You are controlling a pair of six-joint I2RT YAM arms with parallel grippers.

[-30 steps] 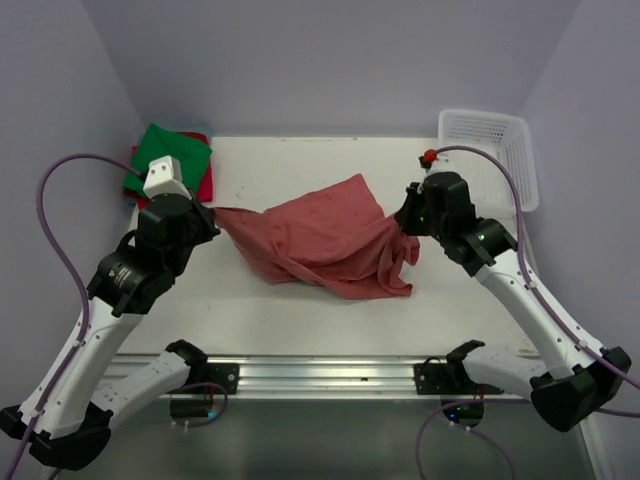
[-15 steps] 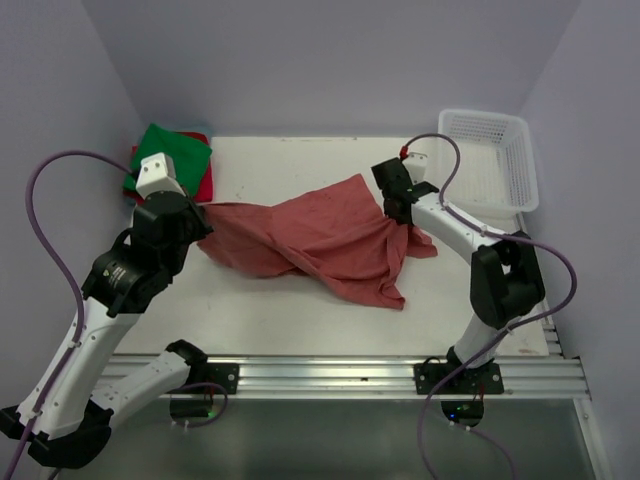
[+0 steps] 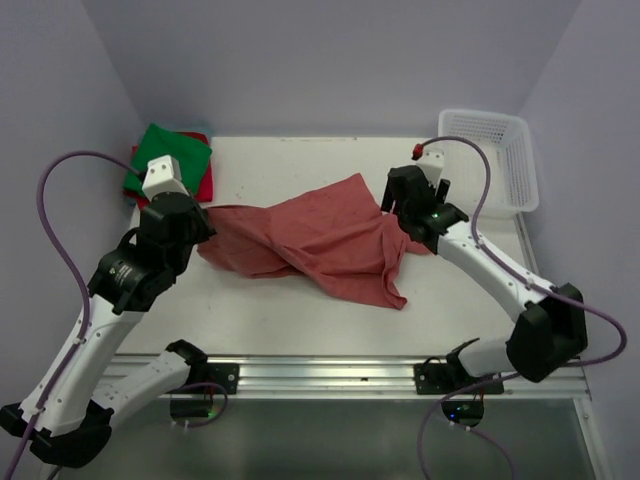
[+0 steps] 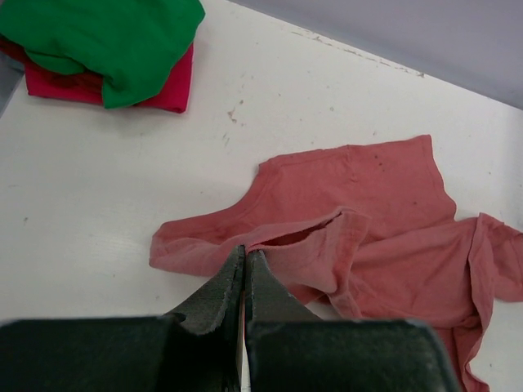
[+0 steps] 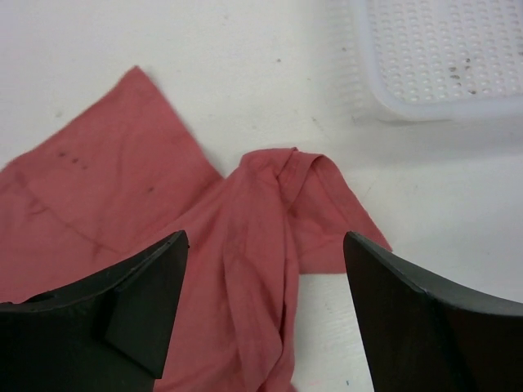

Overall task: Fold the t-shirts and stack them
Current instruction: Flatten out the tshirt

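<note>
Brick-red t-shirt (image 3: 320,235) lay crumpled, not yet folded, on the worktop (image 3: 300,310), stretched between the two arms. Left end effector (image 4: 245,255) was closed tight, with a hem of the shirt pinched at its fingertips. The rest of the cloth ran ahead and to its right. Right end effector (image 5: 263,245) stood wide open and held nothing, with a bunched corner directly below it. Ahead-left of the left end effector, the green t-shirt (image 4: 114,37) sat folded on the red-pink t-shirt (image 4: 167,86).

Judged step: spreading the third shirt flat before folding.

Next move likely needs the right end effector to drop, close on the bunched corner, and draw the cloth taut.
</note>
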